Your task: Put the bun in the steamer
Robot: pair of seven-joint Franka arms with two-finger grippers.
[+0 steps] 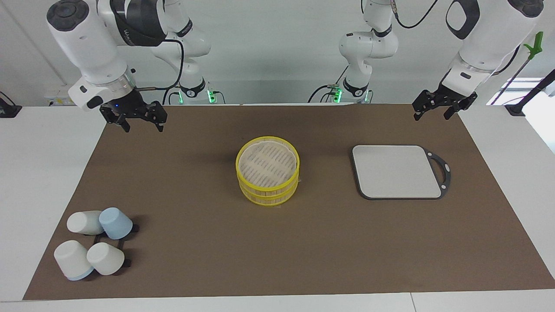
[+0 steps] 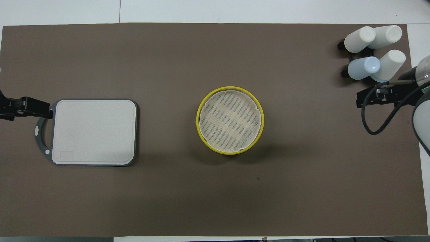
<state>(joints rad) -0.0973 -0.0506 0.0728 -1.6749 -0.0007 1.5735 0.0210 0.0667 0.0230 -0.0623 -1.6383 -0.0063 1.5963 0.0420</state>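
Two grippers hang with jaws wide: left gripper [image 1: 444, 106] near the grey board [image 1: 396, 171], right gripper [image 1: 138, 117] apart from the steamer [image 1: 268, 175].

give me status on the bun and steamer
Left gripper and right gripper open, waiting at robots' table edge. Steamer mid-mat, lid off. No bun visible.

Robot lab tabletop.
White walls, brown mat [image 1: 303, 242] covering most of white table [image 1: 43, 173], cabled arm bases.
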